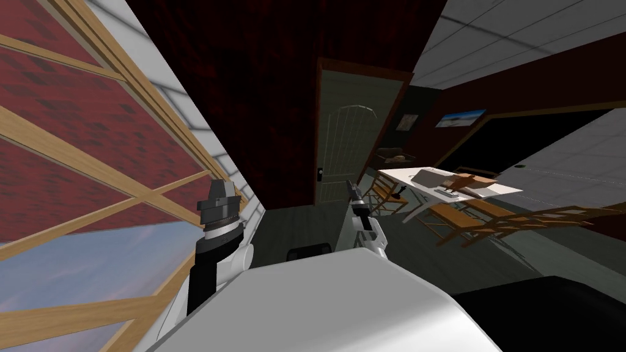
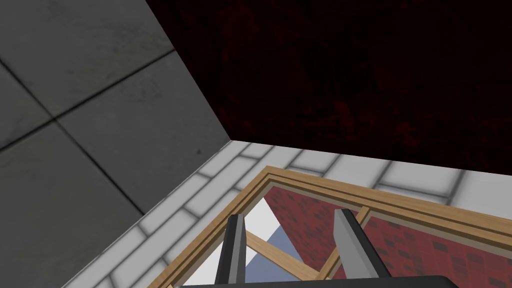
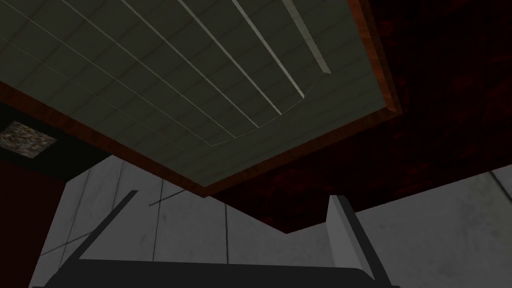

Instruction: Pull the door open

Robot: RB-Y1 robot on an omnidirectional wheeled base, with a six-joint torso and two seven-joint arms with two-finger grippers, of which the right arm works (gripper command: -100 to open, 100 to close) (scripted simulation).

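Observation:
The door (image 1: 351, 146) is a grey-green panel with an arched inlay, set in a brown frame in the dark red wall ahead. A small dark handle (image 1: 320, 174) sits at its left edge, low down. My right gripper (image 1: 353, 189) is raised in front of the door, still some way short of it, right of the handle. In the right wrist view its fingers (image 3: 345, 235) stand wide apart with nothing between them, pointing up at the door's upper panel (image 3: 200, 90). My left gripper (image 2: 292, 235) is open and empty, held up beside the window on my left.
A large wood-framed window (image 1: 92, 153) runs along the left wall. To the right stand a white table (image 1: 428, 177) and several wooden chairs (image 1: 489, 223). A black area (image 1: 538, 134) lies beyond them. Dark floor (image 1: 299, 220) stretches between me and the door.

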